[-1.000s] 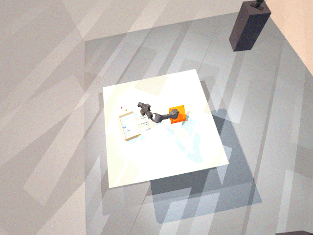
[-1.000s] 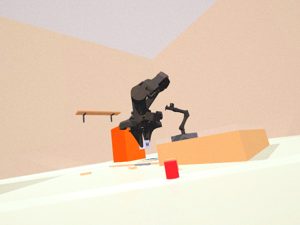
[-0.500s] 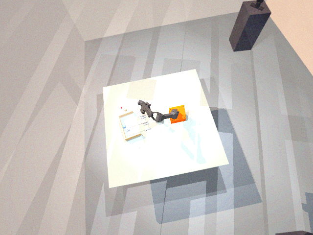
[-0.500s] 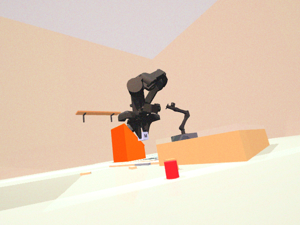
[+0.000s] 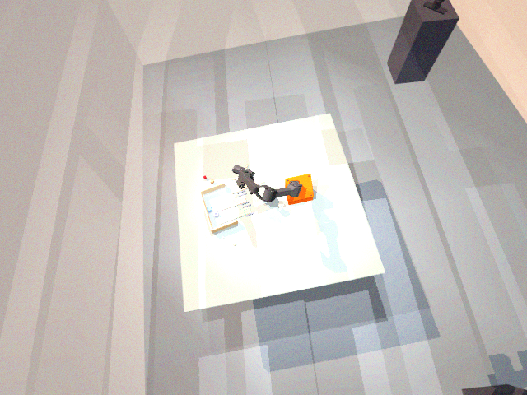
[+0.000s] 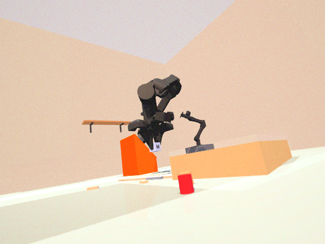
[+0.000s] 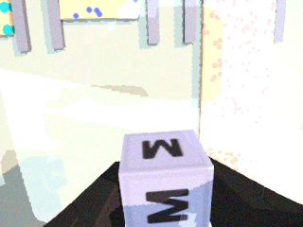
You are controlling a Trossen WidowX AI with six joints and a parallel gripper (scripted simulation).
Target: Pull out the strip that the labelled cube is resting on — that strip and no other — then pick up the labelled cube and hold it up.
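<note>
The labelled cube (image 6: 157,147) (image 7: 163,164) is pale lilac with a black M on its visible faces. My gripper (image 6: 155,145) (image 7: 161,166) is shut on it and holds it in the air, well above the table (image 5: 272,263). In the wrist view a strip with pink dots (image 7: 239,71) runs down the right side below the cube. The end of a strip with blue dots (image 7: 101,9) shows at the top, and a strip with teal dots (image 7: 6,19) shows at the top left corner. Which strip the cube rested on cannot be told.
Several lilac bars (image 7: 56,26) stand between the strips. A wooden-walled box (image 5: 206,212) (image 6: 218,163) holds small pale blocks (image 5: 216,214). A red cylinder (image 5: 204,177) (image 6: 186,183) stands outside it. The arm's base is on an orange block (image 5: 307,191) (image 6: 129,157).
</note>
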